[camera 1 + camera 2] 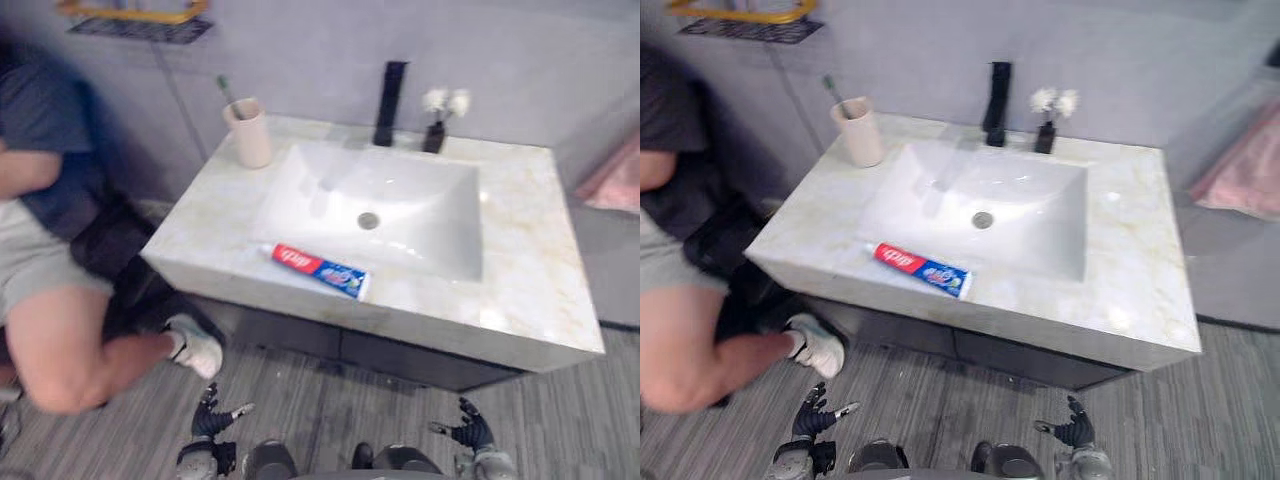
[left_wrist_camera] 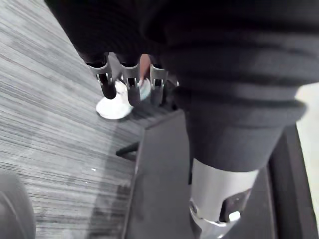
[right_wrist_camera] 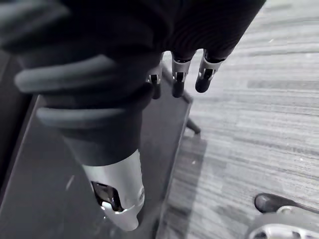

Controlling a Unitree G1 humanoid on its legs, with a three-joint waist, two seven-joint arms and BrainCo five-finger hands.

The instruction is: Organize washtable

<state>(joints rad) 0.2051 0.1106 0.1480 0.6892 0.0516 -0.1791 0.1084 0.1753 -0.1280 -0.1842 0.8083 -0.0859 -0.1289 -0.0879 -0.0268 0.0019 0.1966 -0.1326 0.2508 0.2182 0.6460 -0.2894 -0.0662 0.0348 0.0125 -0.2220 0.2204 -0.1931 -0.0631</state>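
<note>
My left hand (image 1: 210, 418) and right hand (image 1: 470, 432) hang low, fingers loosely spread, empty. The soft red, white and blue toothpaste tube (image 1: 316, 270) lies near the front edge of the glossy pale marble tabletop (image 1: 530, 270); a clumsy nudge could slide it off. A crouching person (image 1: 60, 300) sits close to my left arm's path.

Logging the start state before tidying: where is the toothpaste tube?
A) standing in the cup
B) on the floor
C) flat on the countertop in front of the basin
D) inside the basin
C: the toothpaste tube lies flat on the countertop in front of the basin, apart from the cup at the back left.
</note>
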